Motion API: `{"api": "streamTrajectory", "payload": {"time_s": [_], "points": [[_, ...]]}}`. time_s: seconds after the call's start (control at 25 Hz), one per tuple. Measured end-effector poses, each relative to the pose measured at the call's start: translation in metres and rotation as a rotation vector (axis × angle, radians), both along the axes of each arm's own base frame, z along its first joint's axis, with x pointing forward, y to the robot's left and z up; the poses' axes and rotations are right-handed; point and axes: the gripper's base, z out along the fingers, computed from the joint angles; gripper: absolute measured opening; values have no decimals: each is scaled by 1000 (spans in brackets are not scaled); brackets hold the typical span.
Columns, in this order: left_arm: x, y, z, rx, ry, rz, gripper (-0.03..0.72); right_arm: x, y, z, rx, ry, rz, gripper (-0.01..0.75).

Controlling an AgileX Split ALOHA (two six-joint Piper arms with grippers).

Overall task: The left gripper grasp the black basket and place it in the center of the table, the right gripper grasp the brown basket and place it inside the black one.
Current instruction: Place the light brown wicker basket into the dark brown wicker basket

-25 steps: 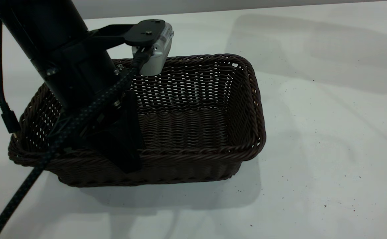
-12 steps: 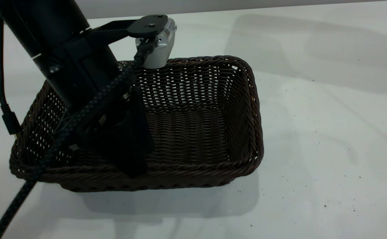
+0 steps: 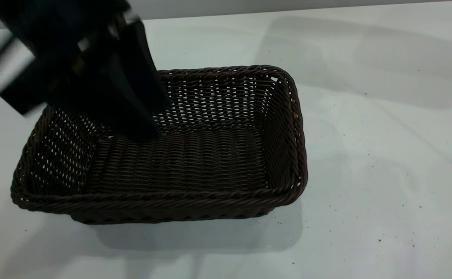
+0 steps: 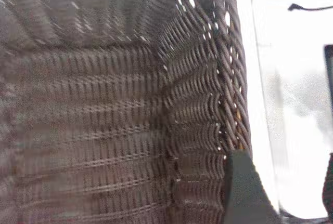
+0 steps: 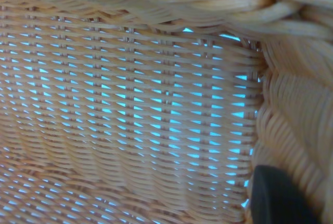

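Observation:
The black basket sits flat on the white table, left of centre in the exterior view. My left gripper is blurred and raised over the basket's far-left corner, open and empty. In the left wrist view its fingers straddle bare table beside the basket's braided rim. My right gripper is out of the exterior view. In the right wrist view the brown basket fills the picture. One black finger lies against its inner wall near a corner, and the other finger is hidden.
The table to the right of and in front of the black basket carries only small dark specks. A thin dark cable lies on the white surface past the basket in the left wrist view.
My left gripper has let go of the black basket's near rim and risen up and back. The basket settled flat and stays where it was set down.

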Motion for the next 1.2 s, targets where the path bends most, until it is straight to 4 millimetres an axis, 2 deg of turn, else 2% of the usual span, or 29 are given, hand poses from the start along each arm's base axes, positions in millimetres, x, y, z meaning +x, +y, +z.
{"api": "streamTrajectory", "payload": {"time_s": [0.12,0.28,0.36,0.6,0.96,1.2], "points": [[-8,7,26,-22,-118,-10,230,0,4,1,51,-5,8,106],[-18,21,61,-33,-318,-15,44,1,12,1,130,-7,21,106],[-25,28,75,-36,-396,-9,14,1,16,1,163,-8,26,106],[-37,46,116,-135,-584,182,0,1,38,2,205,-7,74,106],[-13,76,162,-382,-793,661,0,-4,90,0,210,15,198,106],[-4,99,194,-465,-827,843,-1,-11,112,-28,211,117,240,106]]}}
